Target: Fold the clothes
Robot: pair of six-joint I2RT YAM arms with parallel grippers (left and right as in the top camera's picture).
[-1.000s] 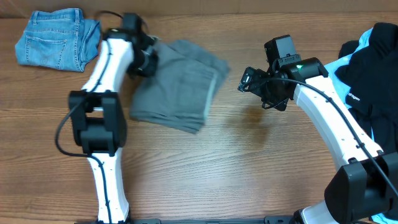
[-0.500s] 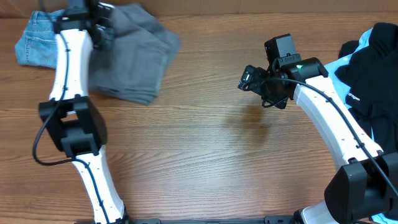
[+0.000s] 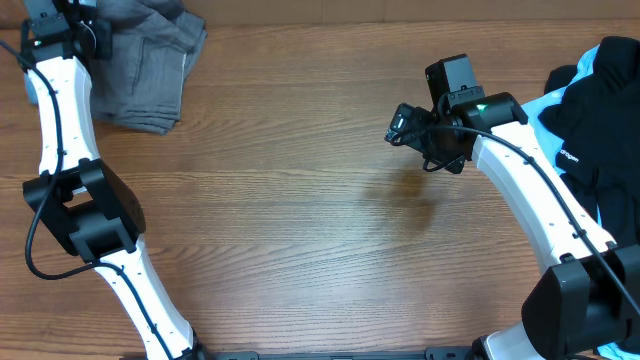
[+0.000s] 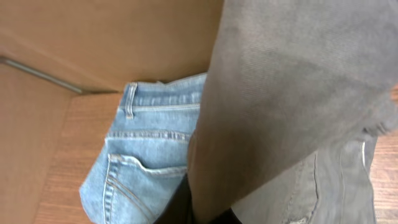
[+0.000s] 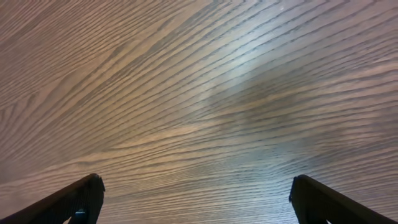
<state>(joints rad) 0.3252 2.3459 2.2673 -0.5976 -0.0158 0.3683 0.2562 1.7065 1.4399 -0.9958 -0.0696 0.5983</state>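
Grey shorts point(image 3: 145, 70): bunched, draped over the blue denim shorts point(image 4: 149, 168), trailing off them toward the right arm's side; long axis unclear.
Left gripper point(image 3: 88, 30): clenched on the grey shorts' edge, just above the denim.
Left arm: stretched far out, reaching to the denim.
Right gripper point(image 3: 395, 127): fingers spread, nothing held, well apart from the denim.
Nearer arm: left.
Next move, judged: lowering onto the denim, then letting go.

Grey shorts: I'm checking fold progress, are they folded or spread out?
Folded: the grey shorts lie in a compact layered stack; one part hangs lifted above the denim shorts.
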